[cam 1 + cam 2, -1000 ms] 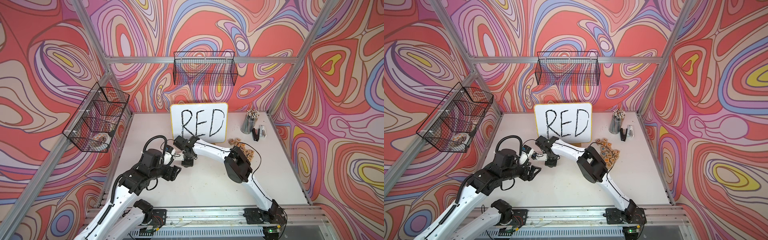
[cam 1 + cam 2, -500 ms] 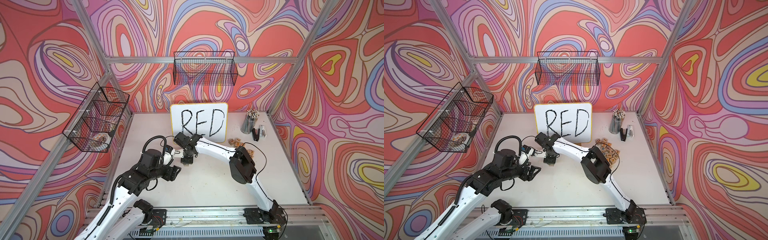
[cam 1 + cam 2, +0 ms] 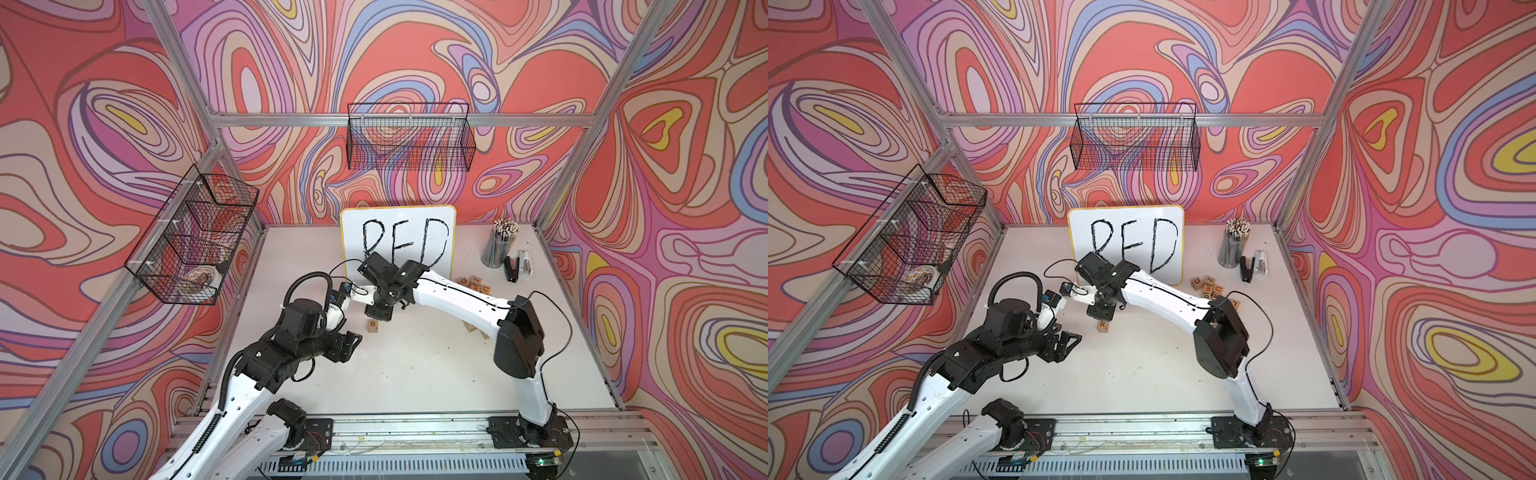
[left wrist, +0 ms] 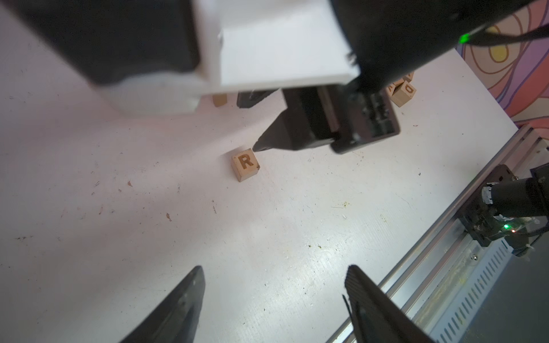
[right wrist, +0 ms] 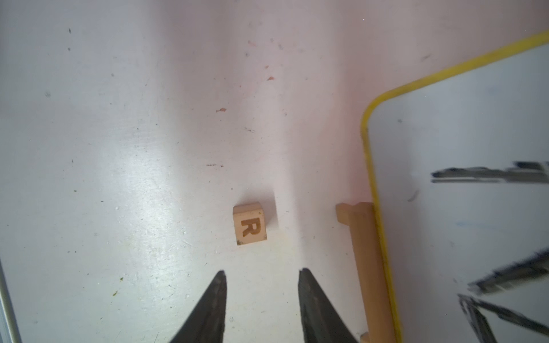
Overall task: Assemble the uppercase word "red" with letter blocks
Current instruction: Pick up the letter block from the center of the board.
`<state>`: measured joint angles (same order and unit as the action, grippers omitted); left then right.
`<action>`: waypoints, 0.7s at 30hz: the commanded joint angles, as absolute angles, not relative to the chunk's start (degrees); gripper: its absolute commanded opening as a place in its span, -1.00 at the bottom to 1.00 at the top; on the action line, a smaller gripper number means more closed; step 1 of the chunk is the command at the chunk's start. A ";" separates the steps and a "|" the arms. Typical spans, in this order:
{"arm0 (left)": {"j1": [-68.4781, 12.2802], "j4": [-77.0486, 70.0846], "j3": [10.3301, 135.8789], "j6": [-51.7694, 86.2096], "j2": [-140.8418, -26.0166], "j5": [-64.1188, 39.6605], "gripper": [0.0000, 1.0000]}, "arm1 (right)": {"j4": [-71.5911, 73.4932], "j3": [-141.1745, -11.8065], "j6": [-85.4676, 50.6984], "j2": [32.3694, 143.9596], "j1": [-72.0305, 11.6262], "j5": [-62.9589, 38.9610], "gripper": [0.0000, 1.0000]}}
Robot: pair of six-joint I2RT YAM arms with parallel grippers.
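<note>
1. Right gripper (image 5: 263, 271): jaws apart, empty, just beside the R block (image 5: 249, 224), on the near side of the board (image 5: 445, 133).
2. Left gripper (image 4: 274, 267): jaws apart, empty.
3. Risk: a jaw clips the R block and turns it; the arms, close together, collide.

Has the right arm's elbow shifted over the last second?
Yes. The right arm's elbow swung right in both top views, away from the whiteboard.

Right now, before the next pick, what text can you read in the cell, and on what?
"RED": handwritten in black on the whiteboard, letter bottoms hidden by the right arm.
"R": top face of the lone letter block.
"D": one face of the D block.
Other letters in the pile: too small to read.
</note>
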<state>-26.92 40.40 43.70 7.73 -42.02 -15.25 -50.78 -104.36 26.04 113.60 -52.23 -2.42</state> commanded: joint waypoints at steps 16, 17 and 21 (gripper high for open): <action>-26.94 38.37 44.80 7.21 -44.84 -19.03 0.51 | -36.02 -72.81 -5.97 81.59 -35.84 4.11 -0.23; -26.94 37.81 45.06 7.16 -45.04 -19.21 0.52 | -36.56 -72.14 -6.97 80.64 -34.51 4.26 -0.23; -27.22 35.89 46.91 6.37 -47.31 -19.87 0.51 | -39.07 -70.04 -10.26 78.83 -29.06 5.78 -0.24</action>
